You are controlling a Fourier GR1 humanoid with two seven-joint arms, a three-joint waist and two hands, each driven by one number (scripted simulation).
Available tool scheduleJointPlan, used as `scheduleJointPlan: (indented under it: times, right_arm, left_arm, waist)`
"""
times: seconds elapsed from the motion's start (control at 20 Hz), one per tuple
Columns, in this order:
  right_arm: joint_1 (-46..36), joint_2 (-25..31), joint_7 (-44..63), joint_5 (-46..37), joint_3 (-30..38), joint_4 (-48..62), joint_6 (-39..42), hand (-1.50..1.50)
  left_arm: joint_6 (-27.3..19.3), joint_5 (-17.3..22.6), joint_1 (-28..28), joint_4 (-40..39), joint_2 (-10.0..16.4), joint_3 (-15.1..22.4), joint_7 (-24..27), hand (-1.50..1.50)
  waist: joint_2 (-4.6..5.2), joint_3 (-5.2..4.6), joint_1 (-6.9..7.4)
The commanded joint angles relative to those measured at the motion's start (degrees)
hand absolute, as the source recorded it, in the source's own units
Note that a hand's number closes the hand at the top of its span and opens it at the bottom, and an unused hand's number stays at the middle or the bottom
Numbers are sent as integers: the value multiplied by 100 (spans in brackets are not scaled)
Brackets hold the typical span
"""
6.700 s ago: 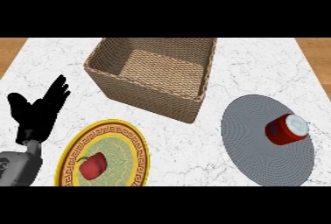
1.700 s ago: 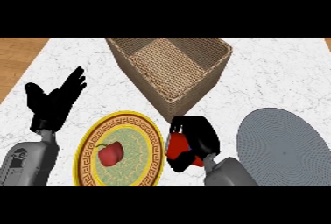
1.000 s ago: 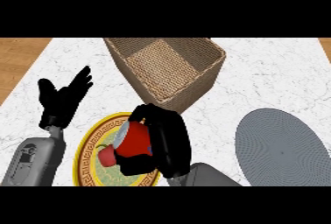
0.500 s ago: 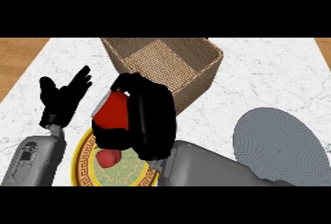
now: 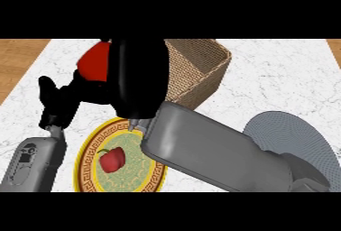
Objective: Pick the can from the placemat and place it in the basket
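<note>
Overall light: you get bright, even light across the white surface, which stays pale from edge to edge.
Right hand: your right hand shows as flat black, and its fingers merge into one dark mass around the can.
Can: its red darkens towards the hand.
Left hand: your left hand is the same flat black shape.
Forearm: the grey right forearm is paler along its upper edge and darker lower right.
Placemat: the placemat shows a rippling pattern in its fine rings.

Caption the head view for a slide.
Right hand holds the red can up beside the wicker basket; left hand rests open.
</note>
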State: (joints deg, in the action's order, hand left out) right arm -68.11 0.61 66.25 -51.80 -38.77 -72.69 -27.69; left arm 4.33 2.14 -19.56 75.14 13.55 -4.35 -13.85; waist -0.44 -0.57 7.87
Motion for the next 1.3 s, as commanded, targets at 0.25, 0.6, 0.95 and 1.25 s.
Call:
scheduleJointPlan:
  times: [0.25, 0.6, 0.95, 1.25]
  right_arm:
    - [-1383, -58, 1760, -177, 373, 1461, 98, 150]
    - [-1524, -57, 1661, 161, 131, 2261, -276, 150]
    - [-1326, -57, 1282, 429, 126, 2580, -873, 150]
    - [-1053, -57, 1566, -165, 242, 3114, -1653, 150]
  left_arm:
    - [61, 17, 80, 63, 78, -43, 61, 0]
    - [69, 33, 129, 160, 84, -46, -10, 0]
    - [-8, 98, 231, 40, 144, -287, 179, 0]
    - [-66, 90, 300, 56, 122, -314, 149, 0]
  waist:
    - [34, 14, -62]
    - [99, 26, -48]
    - [102, 38, -301]
    - [40, 42, -480]
